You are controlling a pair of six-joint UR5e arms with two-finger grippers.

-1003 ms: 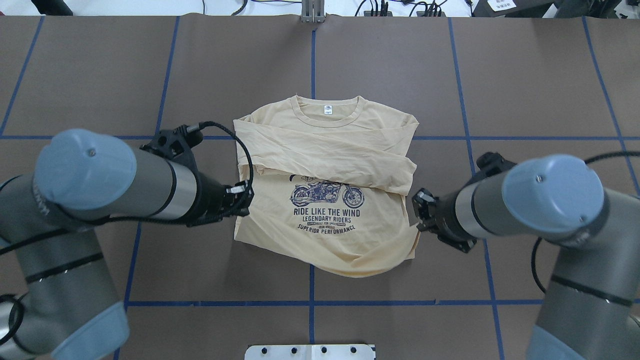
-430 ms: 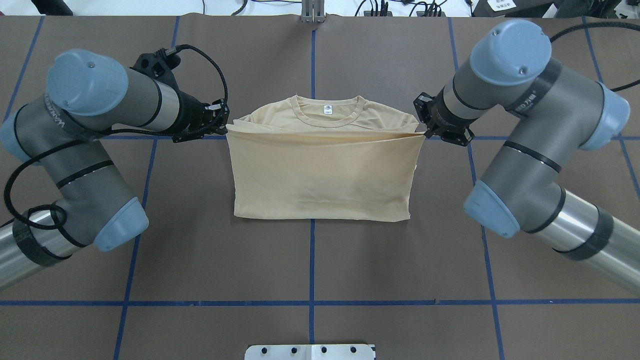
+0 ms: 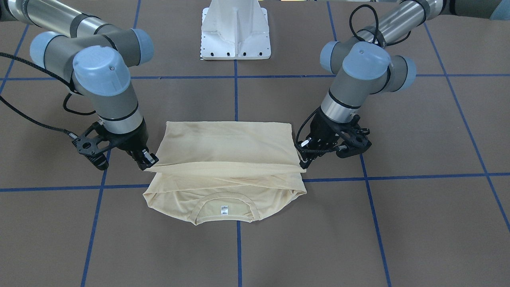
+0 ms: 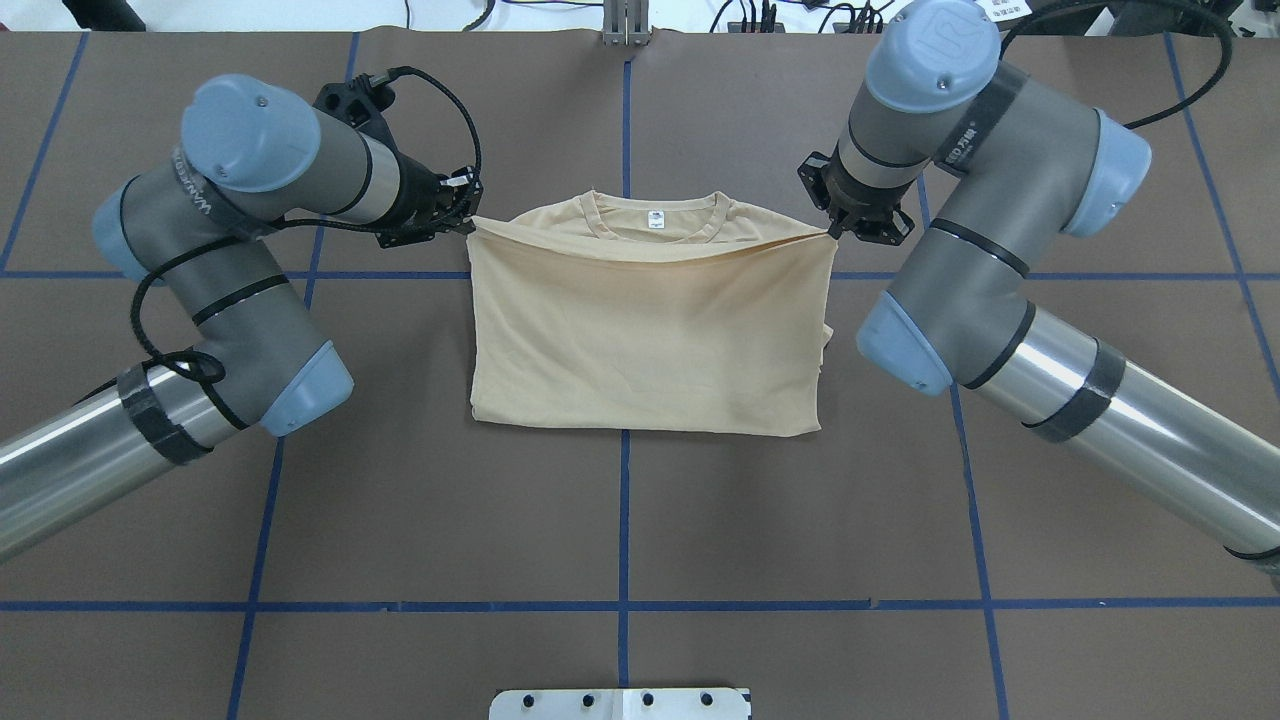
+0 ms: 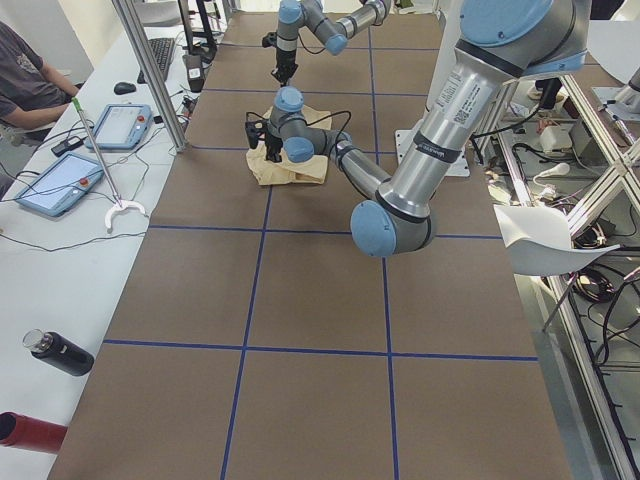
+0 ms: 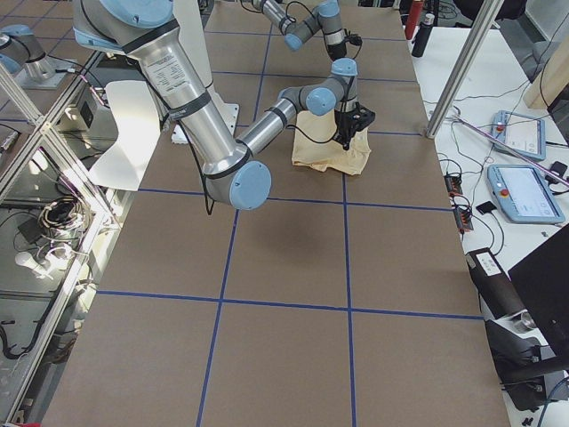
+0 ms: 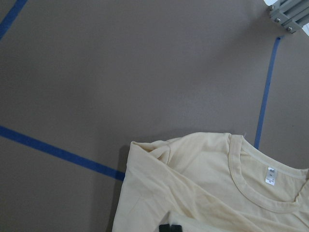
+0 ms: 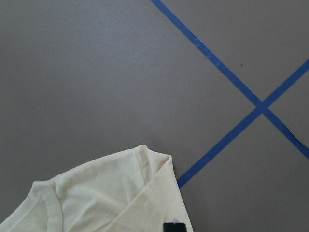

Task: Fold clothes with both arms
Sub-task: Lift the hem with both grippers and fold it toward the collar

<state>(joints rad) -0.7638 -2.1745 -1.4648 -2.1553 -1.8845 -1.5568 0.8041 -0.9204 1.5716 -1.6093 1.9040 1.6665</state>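
Observation:
The cream-yellow T-shirt (image 4: 645, 340) lies on the brown table, folded in half with its plain back side up. The print is hidden. Its collar and white neck label (image 4: 655, 219) show beyond the folded edge, also in the front view (image 3: 224, 210). My left gripper (image 4: 468, 215) is shut on the left corner of the folded-over hem. My right gripper (image 4: 832, 228) is shut on the right corner. The hem is stretched taut between them, just short of the collar. In the front view the left gripper (image 3: 301, 158) is on the right and the right gripper (image 3: 149, 159) on the left.
The white pedestal base (image 3: 236, 32) stands on the robot's side of the table. Blue tape lines (image 4: 624, 520) cross the brown surface. A metal bracket (image 4: 626, 25) sits at the far edge. Tablets (image 5: 60, 180) and an operator (image 5: 25, 85) are beside the table.
Both grippers have carried the shirt's lower hem from the near side up over the print toward the collar. The print is now covered, and the arms reach further forward.

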